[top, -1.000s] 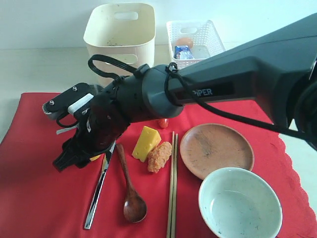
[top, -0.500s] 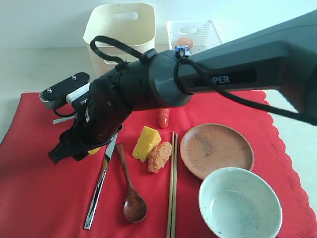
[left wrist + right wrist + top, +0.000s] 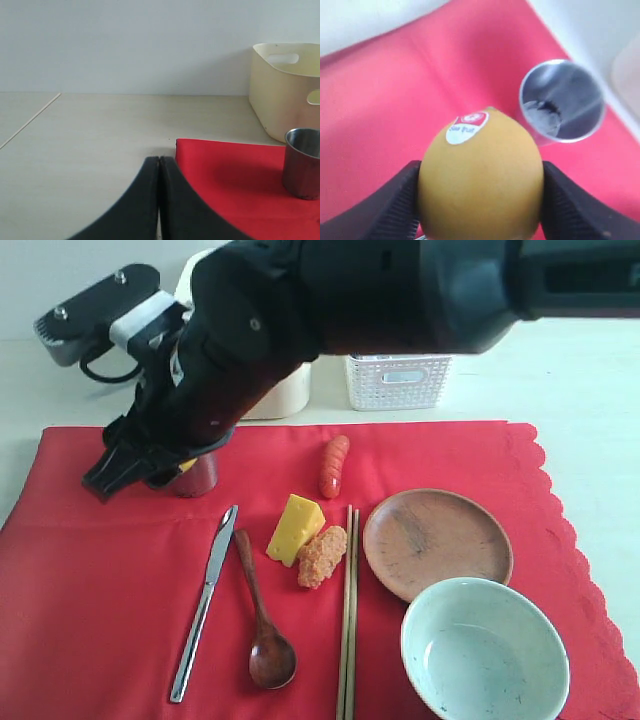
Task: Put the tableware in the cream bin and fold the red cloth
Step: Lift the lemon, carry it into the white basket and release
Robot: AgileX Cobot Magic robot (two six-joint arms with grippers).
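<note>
My right gripper [image 3: 480,186] is shut on a yellow lemon [image 3: 480,165] with a sticker, held above the red cloth [image 3: 385,110] beside the open steel cup [image 3: 562,100]. In the exterior view that gripper [image 3: 130,472] hangs over the cloth's back left, right by the cup [image 3: 197,478]. On the cloth [image 3: 90,610] lie the steel knife [image 3: 205,600], wooden spoon [image 3: 265,625], chopsticks [image 3: 348,610], brown plate [image 3: 437,542] and pale green bowl [image 3: 484,650]. The cream bin [image 3: 285,87] stands behind the cloth. My left gripper [image 3: 159,160] is shut and empty near the cloth's corner [image 3: 235,170].
A sausage [image 3: 333,465], a cheese wedge [image 3: 295,528] and a fried piece [image 3: 322,555] lie mid-cloth. The white lattice basket [image 3: 398,380] stands behind the cloth, right of the bin. The right arm's dark bulk covers most of the bin in the exterior view.
The right arm has risen and swung toward the back left, carrying the lemon. The steel cup and the sausage have come into sight from under it.
</note>
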